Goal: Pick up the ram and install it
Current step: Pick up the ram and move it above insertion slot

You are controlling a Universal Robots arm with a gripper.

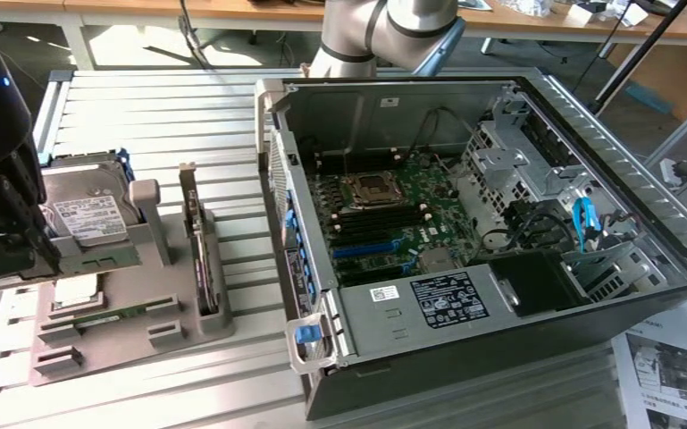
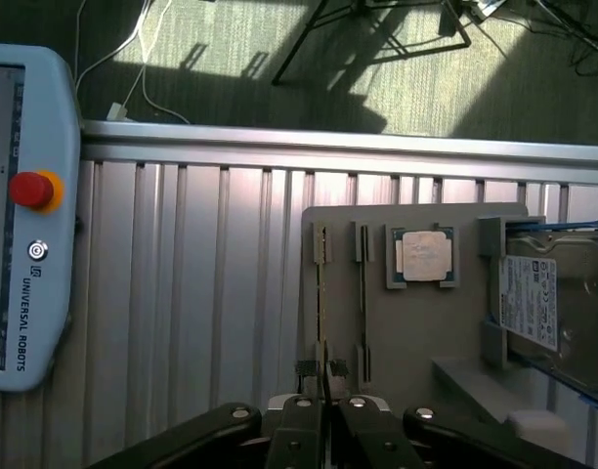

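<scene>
"UNIVERSAL ROBOTS" reads clearly down the teach pendant (image 2: 30,195), beside its red button. The hard drive (image 2: 548,303) label is too fine to read. The gripper (image 2: 321,399) is almost closed, apparently pinching the ram (image 2: 320,293), which is on edge above the grey holder (image 2: 416,332) on the slatted surface (image 2: 201,293).

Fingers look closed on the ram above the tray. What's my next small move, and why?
Probably a short, straight lift. The fingers are shut on the ram, which is on edge above the grey tray, and more height would help it clear the computer's side.
</scene>
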